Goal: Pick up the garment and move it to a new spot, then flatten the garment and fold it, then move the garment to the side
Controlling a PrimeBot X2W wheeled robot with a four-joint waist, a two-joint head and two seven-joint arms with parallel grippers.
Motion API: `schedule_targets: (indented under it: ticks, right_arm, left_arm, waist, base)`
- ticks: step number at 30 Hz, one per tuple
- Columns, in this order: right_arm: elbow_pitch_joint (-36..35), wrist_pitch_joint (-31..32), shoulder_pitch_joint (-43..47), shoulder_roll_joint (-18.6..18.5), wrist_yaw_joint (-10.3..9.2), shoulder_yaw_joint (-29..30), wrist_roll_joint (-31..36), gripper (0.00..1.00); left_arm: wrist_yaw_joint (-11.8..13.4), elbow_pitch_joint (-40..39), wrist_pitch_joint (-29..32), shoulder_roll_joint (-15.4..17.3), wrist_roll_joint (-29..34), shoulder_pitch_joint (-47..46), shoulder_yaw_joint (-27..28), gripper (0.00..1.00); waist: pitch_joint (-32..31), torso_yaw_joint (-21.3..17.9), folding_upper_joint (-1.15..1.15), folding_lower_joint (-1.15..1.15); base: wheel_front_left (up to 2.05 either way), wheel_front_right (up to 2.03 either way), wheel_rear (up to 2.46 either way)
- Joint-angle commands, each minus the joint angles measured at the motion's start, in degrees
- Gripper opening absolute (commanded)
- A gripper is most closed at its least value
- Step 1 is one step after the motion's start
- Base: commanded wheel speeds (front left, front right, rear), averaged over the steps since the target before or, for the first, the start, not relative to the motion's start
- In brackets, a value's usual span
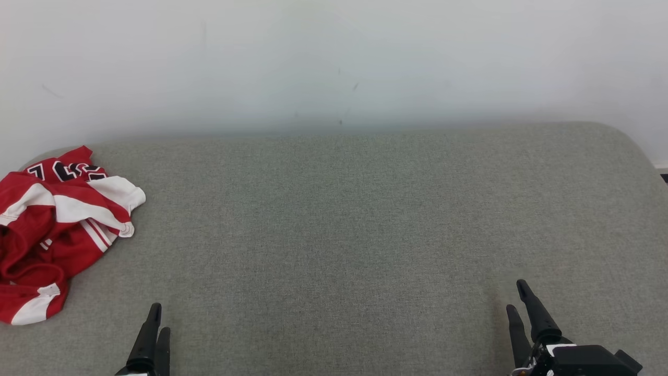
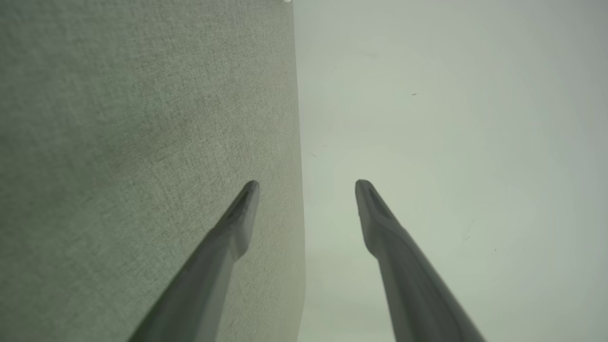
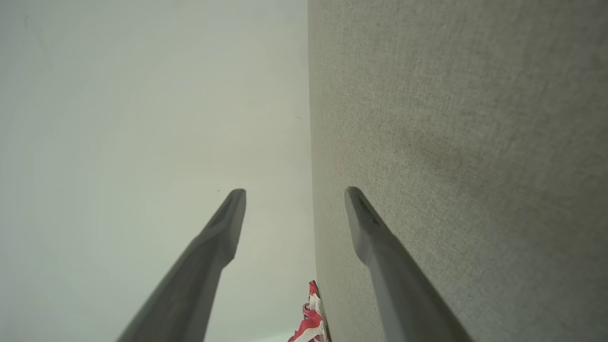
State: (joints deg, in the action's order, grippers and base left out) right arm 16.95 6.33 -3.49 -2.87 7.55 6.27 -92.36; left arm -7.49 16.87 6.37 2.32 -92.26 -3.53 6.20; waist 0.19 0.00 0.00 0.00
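The garment is a red jersey with white stripes and black lettering, lying crumpled at the far left edge of the grey fabric surface. A strip of the garment also shows low in the right wrist view. My left gripper sits at the lower left, just to the right of the garment and nearer the front, shut and holding nothing. My right gripper is at the lower right, far from the cloth, also shut and holding nothing. Both are rolled on their side, so the left and right wrist views straddle the line between surface and wall.
A plain white wall rises straight behind the grey surface. The surface has rounded back corners, and its right edge curves away at the far right. Bare grey fabric stretches from the garment across to the right side.
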Motion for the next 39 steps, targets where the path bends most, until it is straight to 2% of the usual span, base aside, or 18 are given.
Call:
schedule_targets:
  ticks: [1, 8, 16, 32, 39]
  right_arm:
    - [-1.2, -0.6, -1.0, 0.0, 0.00, -0.6, 0.3, 1.00]
    - [-2.2, -2.4, -0.9, 0.0, -0.01, -2.0, 1.1, 1.00]
    - [-3.4, -4.5, -1.0, 0.0, -0.02, -2.9, 6.0, 1.00]
    - [-3.0, -8.5, -1.2, 0.0, -0.03, -3.5, 20.9, 1.00]
    - [-3.7, -10.0, -1.0, 0.0, -0.04, -4.0, 28.6, 1.00]
  left_arm:
    - [0.0, -1.0, -0.6, 0.2, 0.3, -0.8, -0.1, 1.00]
    - [0.0, -1.4, -2.4, 0.2, 1.6, -0.4, -0.2, 1.00]
    - [0.3, -1.9, -4.5, 0.3, 7.5, -0.1, -0.1, 1.00]
    - [3.8, -5.8, -8.5, 0.4, 25.6, 1.0, -2.4, 1.00]
    - [4.9, -6.7, -10.0, 0.4, 35.9, 1.5, -4.4, 1.00]
  waist:
    - [0.0, 0.0, 0.00, 0.00]
    - [0.0, 0.0, 0.00, 0.00]
    - [0.0, 0.1, 0.00, 0.00]
    - [-0.2, 0.5, 0.00, 0.00]
    - [-0.3, 0.8, 0.00, 0.00]
  base:
    - [0.00, 0.00, 0.00]
    - [0.00, 0.00, 0.00]
    - [0.00, 0.00, 0.00]
    - [0.00, 0.00, 0.00]
    - [0.00, 0.00, 0.00]
